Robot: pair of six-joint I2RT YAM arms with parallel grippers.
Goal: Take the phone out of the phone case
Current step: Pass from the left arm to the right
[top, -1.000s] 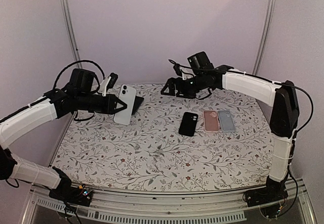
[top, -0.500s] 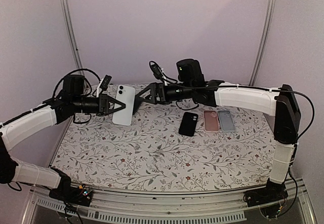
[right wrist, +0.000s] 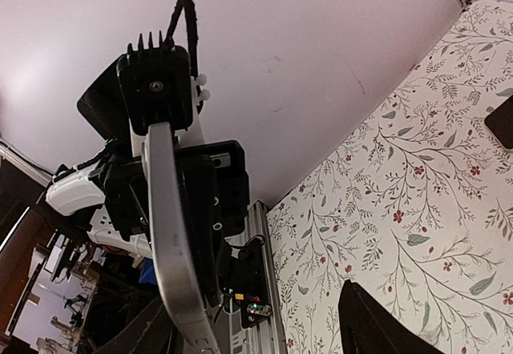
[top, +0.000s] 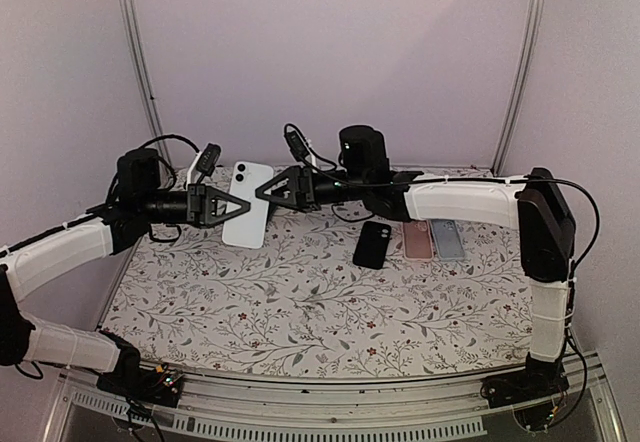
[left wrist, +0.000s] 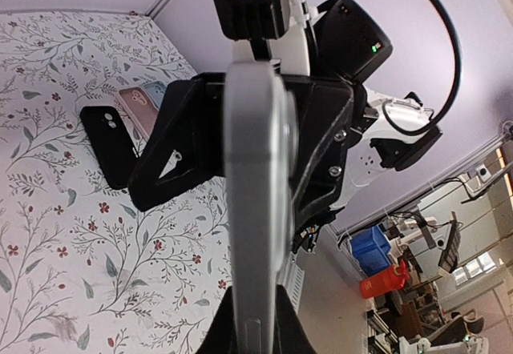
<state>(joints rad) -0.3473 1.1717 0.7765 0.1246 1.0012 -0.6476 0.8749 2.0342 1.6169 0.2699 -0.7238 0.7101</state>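
Overhead view of a floral-patterned desk (top: 300,302) with two robot arms meeting above its far left side. Your left pincer (top: 236,205) was clamped shut on a white phone (top: 247,205), holding it upright in the air by its left edge, with the two camera lenses at the top. Your right pincer (top: 264,190) reached in from the right with its jaws apart, one on each side of the phone's right edge and not closed on it. From edge-on in the wrist views the phone was a thin grey slab, and you could not tell where the phone ended and any case began. To the right, three cases lay flat on the desk, side by side: a black case (top: 372,244), a pink case (top: 417,238) and a grey-blue case (top: 447,238). The pink and grey-blue ones were just beside each other. You could not tell whether anything sat inside them.
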